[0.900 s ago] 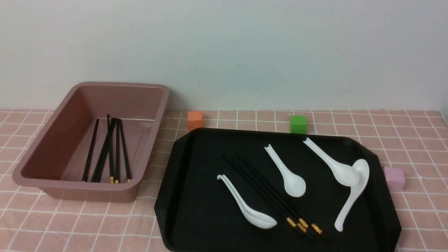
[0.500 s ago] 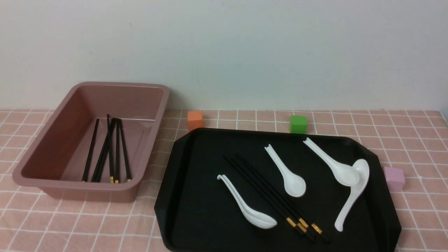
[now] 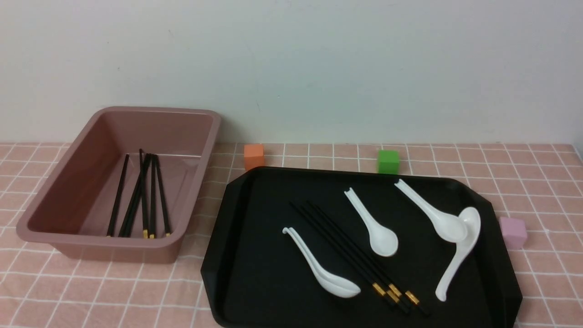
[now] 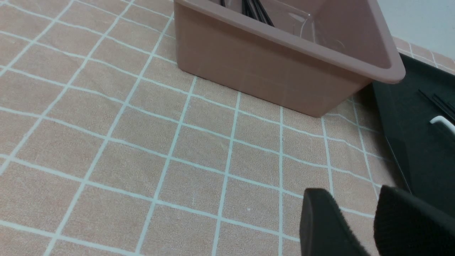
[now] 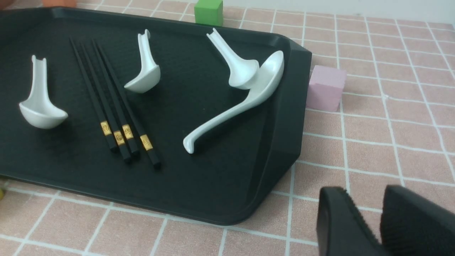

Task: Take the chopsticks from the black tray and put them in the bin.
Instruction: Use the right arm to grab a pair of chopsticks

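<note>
Several black chopsticks (image 3: 350,255) with gold bands lie side by side on the black tray (image 3: 255,273), between white spoons. In the right wrist view the same chopsticks (image 5: 113,103) lie on the tray (image 5: 213,177). More chopsticks (image 3: 141,196) lie in the pink-brown bin (image 3: 104,240) to the left. Neither gripper shows in the front view. My left gripper (image 4: 355,193) hovers open and empty over the cloth in front of the bin (image 4: 270,78). My right gripper (image 5: 366,192) is open and empty off the tray's near right corner.
White spoons (image 3: 378,228) (image 3: 319,269) (image 3: 432,214) lie on the tray around the chopsticks. An orange cube (image 3: 253,156) and a green cube (image 3: 388,161) sit behind the tray. A pink cube (image 3: 513,232) stands by its right edge. The cloth is pink checked.
</note>
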Controlling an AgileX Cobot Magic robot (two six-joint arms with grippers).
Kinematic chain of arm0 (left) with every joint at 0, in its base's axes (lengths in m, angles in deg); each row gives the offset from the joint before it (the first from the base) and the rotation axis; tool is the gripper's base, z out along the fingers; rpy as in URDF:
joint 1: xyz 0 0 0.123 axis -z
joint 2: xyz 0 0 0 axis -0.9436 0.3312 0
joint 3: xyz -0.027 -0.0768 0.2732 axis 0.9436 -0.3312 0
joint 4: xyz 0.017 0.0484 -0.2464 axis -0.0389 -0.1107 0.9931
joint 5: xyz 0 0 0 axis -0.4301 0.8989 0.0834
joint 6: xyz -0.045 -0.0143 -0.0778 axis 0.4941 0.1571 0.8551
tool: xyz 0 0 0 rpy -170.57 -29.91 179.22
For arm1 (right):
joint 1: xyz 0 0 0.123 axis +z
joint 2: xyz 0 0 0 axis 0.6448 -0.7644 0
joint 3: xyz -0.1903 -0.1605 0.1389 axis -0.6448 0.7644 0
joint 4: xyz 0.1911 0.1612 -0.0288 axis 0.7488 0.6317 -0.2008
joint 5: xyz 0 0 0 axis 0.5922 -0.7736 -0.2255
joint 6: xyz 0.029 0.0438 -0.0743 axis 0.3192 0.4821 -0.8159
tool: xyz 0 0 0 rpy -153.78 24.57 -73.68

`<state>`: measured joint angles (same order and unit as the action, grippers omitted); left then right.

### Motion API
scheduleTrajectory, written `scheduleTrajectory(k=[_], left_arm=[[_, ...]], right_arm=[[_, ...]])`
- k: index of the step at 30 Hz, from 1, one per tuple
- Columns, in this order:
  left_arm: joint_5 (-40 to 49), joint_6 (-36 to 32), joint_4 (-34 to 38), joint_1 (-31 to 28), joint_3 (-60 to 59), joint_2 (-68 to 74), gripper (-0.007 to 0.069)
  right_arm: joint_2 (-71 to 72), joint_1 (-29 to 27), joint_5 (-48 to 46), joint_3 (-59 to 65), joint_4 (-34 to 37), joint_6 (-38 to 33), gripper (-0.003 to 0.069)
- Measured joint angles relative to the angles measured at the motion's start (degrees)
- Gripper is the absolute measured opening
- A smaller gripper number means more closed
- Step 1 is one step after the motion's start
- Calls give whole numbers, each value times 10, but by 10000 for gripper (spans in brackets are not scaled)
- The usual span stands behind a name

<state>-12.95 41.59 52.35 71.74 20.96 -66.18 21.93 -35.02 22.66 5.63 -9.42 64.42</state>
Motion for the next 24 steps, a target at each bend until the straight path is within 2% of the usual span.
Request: scheduleTrajectory(k=[6,10,11,12,13,16,20,24], left_arm=[[0,0,0,0,0,0,237],[0,0,0,0,0,0,237],[0,0,0,0,0,0,237],[0,0,0,0,0,0,237],[0,0,0,0,0,0,237],[0,0,0,0,0,0,237],[0,0,0,0,0,0,237],[0,0,0,0,0,0,237]], right_arm=[[0,0,12,1,18,4,213],[0,0,34,5,118,58,217],[0,0,57,6,183,87,221],[0,0,60,6,189,90,221],[0,0,88,6,235,101,221],[0,0,140,6,309,112,224],[0,0,175,5,369,114,225],[-17,0,107,-32,375,90,212]])
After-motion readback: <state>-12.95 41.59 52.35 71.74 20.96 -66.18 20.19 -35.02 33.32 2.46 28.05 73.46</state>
